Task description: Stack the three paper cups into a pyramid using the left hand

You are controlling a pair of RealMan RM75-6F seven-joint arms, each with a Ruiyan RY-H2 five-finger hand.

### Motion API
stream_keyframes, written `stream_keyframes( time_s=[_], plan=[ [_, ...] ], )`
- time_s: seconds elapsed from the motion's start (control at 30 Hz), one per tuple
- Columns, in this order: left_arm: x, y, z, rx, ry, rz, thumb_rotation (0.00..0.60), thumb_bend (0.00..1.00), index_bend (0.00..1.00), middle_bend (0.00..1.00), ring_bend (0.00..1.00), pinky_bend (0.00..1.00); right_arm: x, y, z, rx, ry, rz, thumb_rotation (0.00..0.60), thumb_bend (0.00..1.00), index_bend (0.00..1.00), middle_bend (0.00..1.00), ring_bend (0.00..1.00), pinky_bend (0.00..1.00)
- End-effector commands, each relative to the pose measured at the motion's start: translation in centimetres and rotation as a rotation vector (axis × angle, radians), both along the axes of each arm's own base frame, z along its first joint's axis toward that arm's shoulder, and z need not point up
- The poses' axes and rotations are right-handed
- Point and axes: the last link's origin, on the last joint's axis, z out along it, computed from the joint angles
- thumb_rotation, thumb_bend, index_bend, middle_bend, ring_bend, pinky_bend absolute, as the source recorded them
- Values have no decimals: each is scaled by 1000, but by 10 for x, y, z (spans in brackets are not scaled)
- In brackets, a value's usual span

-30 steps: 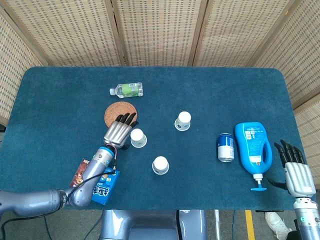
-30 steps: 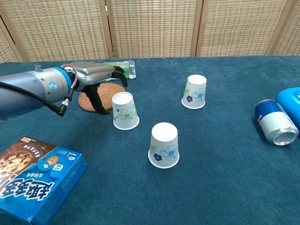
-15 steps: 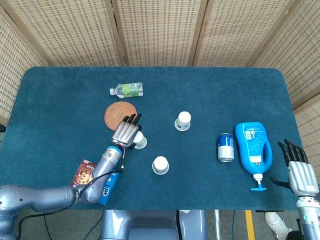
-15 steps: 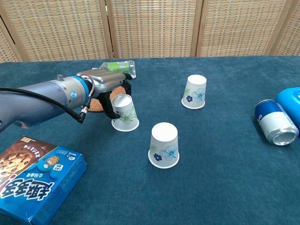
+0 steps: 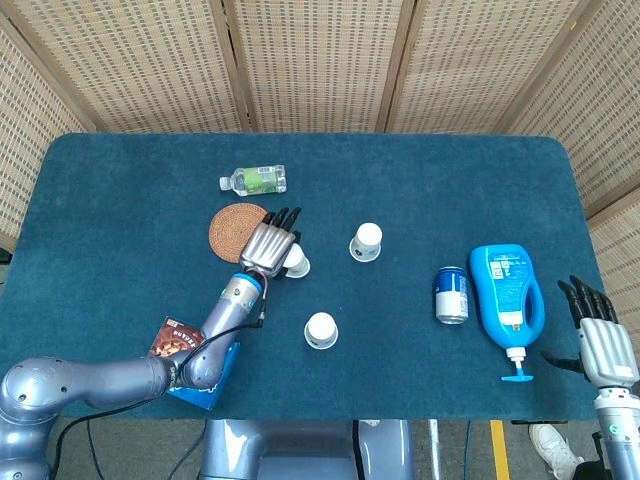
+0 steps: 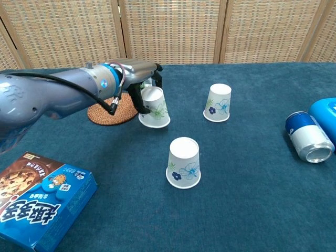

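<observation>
Three upside-down white paper cups with floral print stand on the blue table. My left hand (image 5: 270,244) (image 6: 137,73) grips the leftmost cup (image 5: 297,263) (image 6: 155,108) from its left side, thumb and fingers around its wall; the cup leans slightly. A second cup (image 5: 367,241) (image 6: 218,102) stands further right. The third cup (image 5: 321,330) (image 6: 184,163) stands nearest the front edge. My right hand (image 5: 598,342) hangs open off the table's right edge, holding nothing.
A woven coaster (image 5: 234,229) (image 6: 107,113) lies just left of the held cup, a small water bottle (image 5: 255,180) behind it. A blue snack box (image 6: 37,197) lies front left. A soda can (image 5: 452,294) and a blue detergent bottle (image 5: 508,298) lie on the right.
My left hand closed around the leftmost cup and carried it right and away from the front edge, towards the other two cups. The right hand shifted slightly.
</observation>
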Motion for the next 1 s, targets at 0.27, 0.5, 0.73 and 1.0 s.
stream_keyframes(
  time_s=[0.27,0.5,0.73,1.0],
  plan=[
    [40,28,-15,2,-18,14,600,299,391,0,0,114,-9,-2,4,-9,-12,-38,600,152,50,0,0,111],
    [54,39,-34,-5,-20,38,600,299,386,0,0,114,-13,-3,9,-21,-30,-54,600,152,50,0,0,112],
    [67,44,-51,-25,-42,54,600,298,386,0,0,114,-19,-5,13,-36,-47,-75,600,152,50,0,0,112],
    [72,46,-61,-24,-31,43,600,298,380,0,0,112,-22,-7,13,-33,-51,-87,600,152,50,0,0,112]
  ],
)
